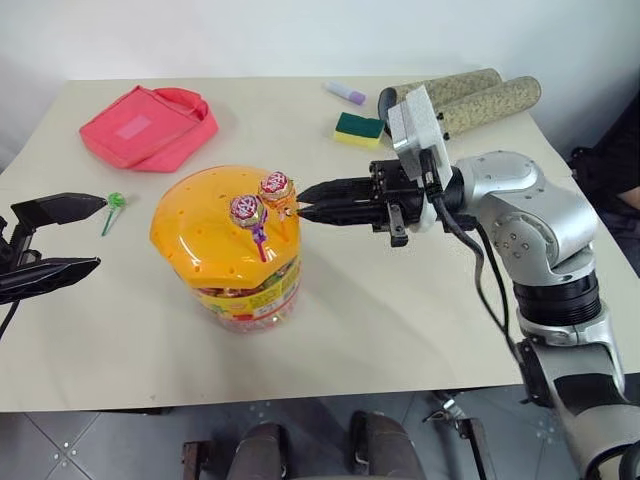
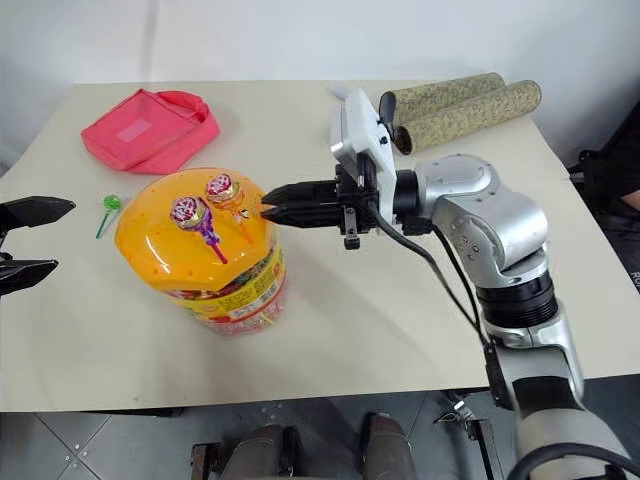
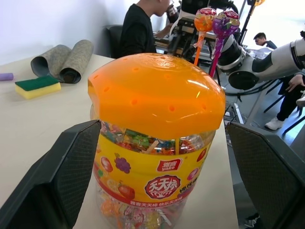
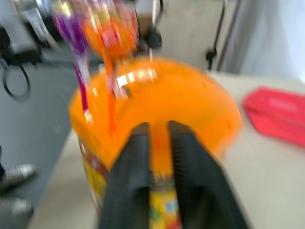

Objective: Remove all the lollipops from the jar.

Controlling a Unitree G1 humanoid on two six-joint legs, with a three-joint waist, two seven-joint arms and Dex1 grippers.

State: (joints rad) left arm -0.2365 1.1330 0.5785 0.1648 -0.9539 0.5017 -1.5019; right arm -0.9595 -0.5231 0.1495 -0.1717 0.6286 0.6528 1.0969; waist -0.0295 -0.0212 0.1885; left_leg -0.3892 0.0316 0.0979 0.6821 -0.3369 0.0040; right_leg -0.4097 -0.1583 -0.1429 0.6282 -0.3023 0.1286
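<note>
One green-sticked lollipop (image 1: pixel 115 203) lies on the worktop (image 1: pixel 400 300) beside the gaping left tool (image 1: pixel 85 235), two remain in the jar (image 1: pixel 228 250), just ahead of the empty, narrowly parted right tool (image 1: pixel 303 201).

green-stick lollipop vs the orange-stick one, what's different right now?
Place: the green-stick lollipop lies flat on the table, beside the jar; the orange-stick lollipop stands upright in the jar's orange lid.
Company: the green-stick lollipop lies alone near the open left end effector; the orange-stick lollipop stands next to the purple-stick lollipop, with the right end effector at its stick.
</note>
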